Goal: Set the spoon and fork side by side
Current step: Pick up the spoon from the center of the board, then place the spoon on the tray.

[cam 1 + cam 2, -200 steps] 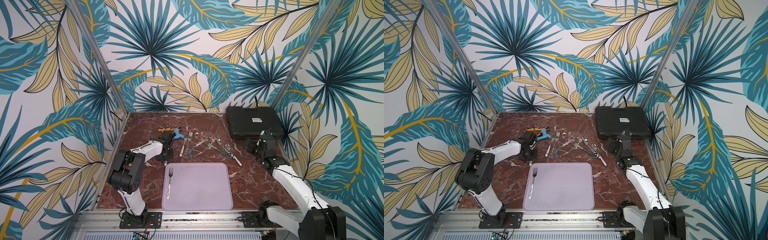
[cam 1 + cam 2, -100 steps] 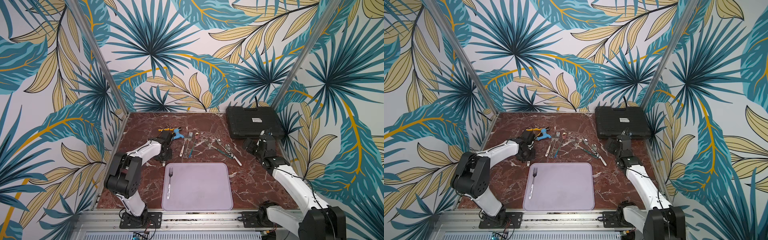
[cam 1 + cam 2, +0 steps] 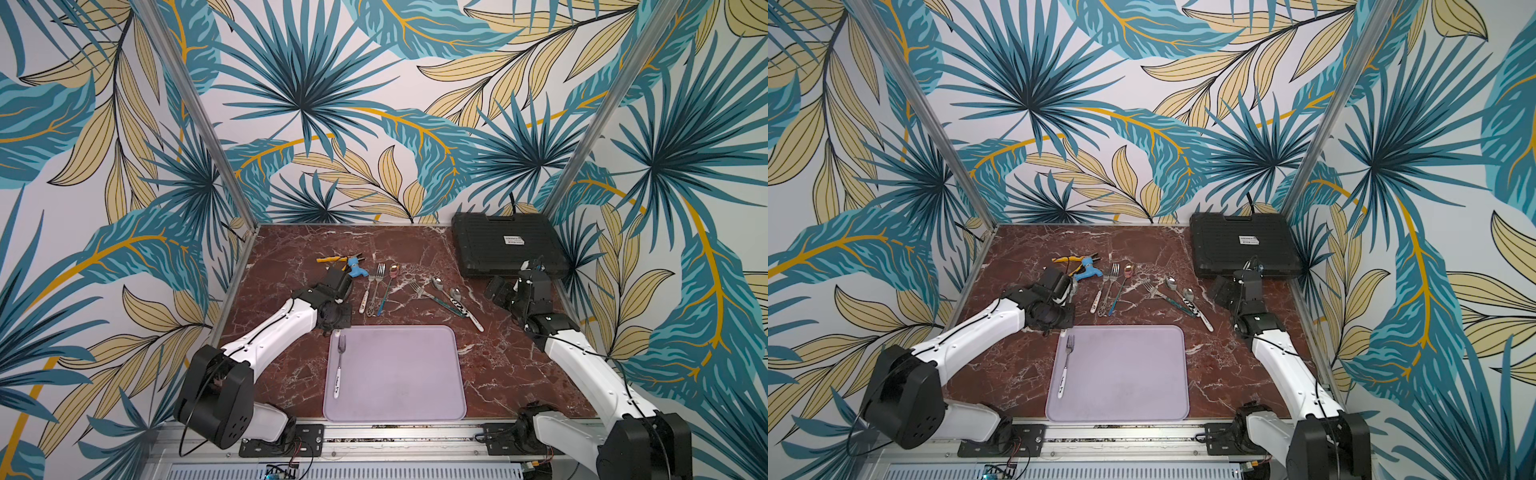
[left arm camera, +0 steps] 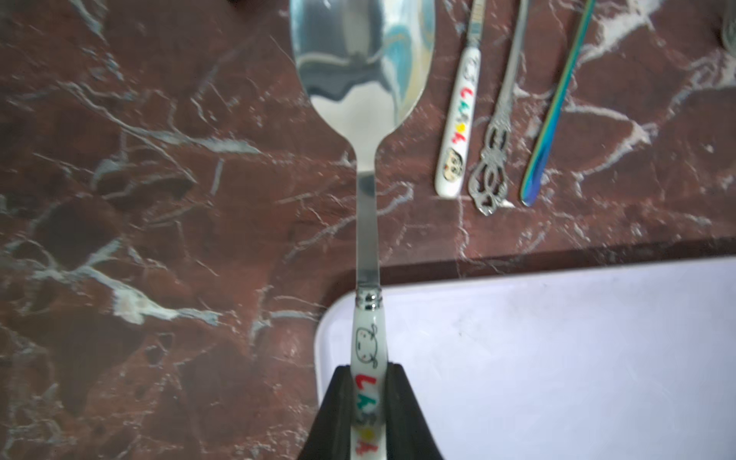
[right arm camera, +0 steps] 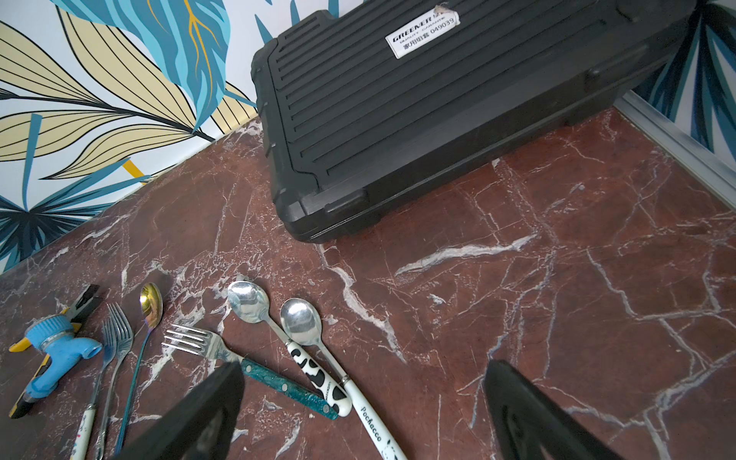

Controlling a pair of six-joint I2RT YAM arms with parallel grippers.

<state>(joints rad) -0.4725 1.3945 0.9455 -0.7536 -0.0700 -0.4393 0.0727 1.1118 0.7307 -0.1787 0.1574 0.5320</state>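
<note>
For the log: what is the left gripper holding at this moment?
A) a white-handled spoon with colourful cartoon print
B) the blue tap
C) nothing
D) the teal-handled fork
A: in the left wrist view the left gripper is shut on the printed white handle of the spoon.

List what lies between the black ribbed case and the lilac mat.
Three pieces on the red marble table, in both top views: a teal-handled fork, a cow-patterned spoon and a white-handled spoon.
</note>
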